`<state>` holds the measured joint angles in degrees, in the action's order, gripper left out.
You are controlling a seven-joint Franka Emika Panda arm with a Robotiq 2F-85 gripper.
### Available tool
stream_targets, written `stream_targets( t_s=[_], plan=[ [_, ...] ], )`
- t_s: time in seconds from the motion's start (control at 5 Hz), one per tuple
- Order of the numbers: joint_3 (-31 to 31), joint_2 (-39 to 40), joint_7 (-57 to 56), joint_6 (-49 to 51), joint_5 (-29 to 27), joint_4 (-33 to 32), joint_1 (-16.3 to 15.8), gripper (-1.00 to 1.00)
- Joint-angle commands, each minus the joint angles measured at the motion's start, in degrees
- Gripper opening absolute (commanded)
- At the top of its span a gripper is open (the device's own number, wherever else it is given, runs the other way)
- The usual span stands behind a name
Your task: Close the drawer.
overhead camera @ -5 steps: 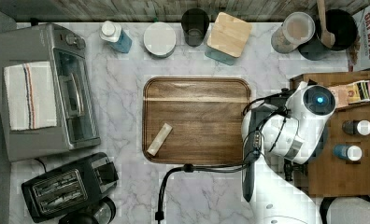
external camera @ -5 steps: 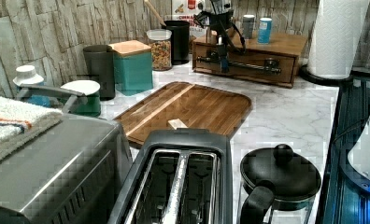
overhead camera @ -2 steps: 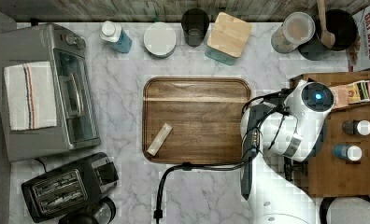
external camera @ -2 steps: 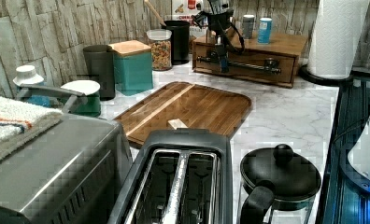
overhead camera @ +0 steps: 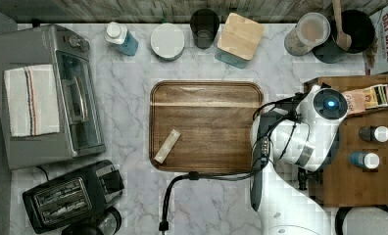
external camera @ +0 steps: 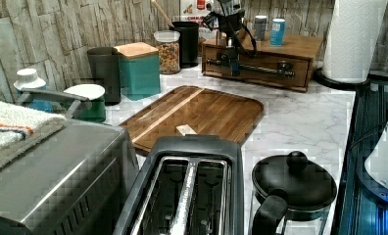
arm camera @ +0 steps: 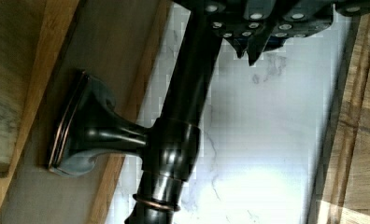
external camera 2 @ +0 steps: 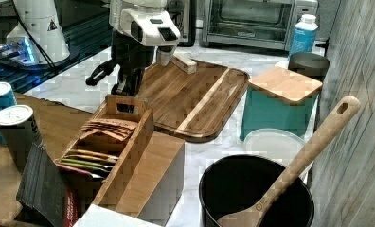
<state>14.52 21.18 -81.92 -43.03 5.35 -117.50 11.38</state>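
Observation:
The drawer (external camera: 260, 59) sits in the low wooden cabinet at the back of the counter in the left view. Its front looks close to flush with the cabinet. A long black bar handle (external camera: 253, 68) runs across the front. My gripper (external camera: 233, 62) hangs straight down against the left part of that bar. In the wrist view the handle (arm camera: 178, 121) and its flared mount (arm camera: 80, 130) are very near, and the gripper (arm camera: 249, 51) sits just beside the bar with its fingertips together and nothing between them. In the right view the gripper (external camera 2: 123, 85) is low in front of the cabinet.
A dark wooden tray (overhead camera: 206, 125) holding a small pale block (overhead camera: 166, 146) lies just beside the cabinet. Bottles (overhead camera: 373, 147) and a tea box (external camera 2: 114, 142) stand on the cabinet top. Canisters (overhead camera: 238, 39) line the back wall. A toaster oven (overhead camera: 45, 95), a toaster (overhead camera: 72, 196) and a kettle (external camera: 292, 188) are further off.
The arm has shifted only very slightly in the top view. The drawer front and handle look the same as before.

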Motion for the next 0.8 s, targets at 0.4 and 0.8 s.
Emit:
stream_targets(
  t_s=[0.4, 0.8],
  plan=[
    [5.7, -0.8, -0.2, -7.2, 1.6, 9.2, 5.2, -1.00],
    [6.0, -0.7, -0.3, -7.2, 1.4, 9.2, 5.0, -1.00]
  ],
)
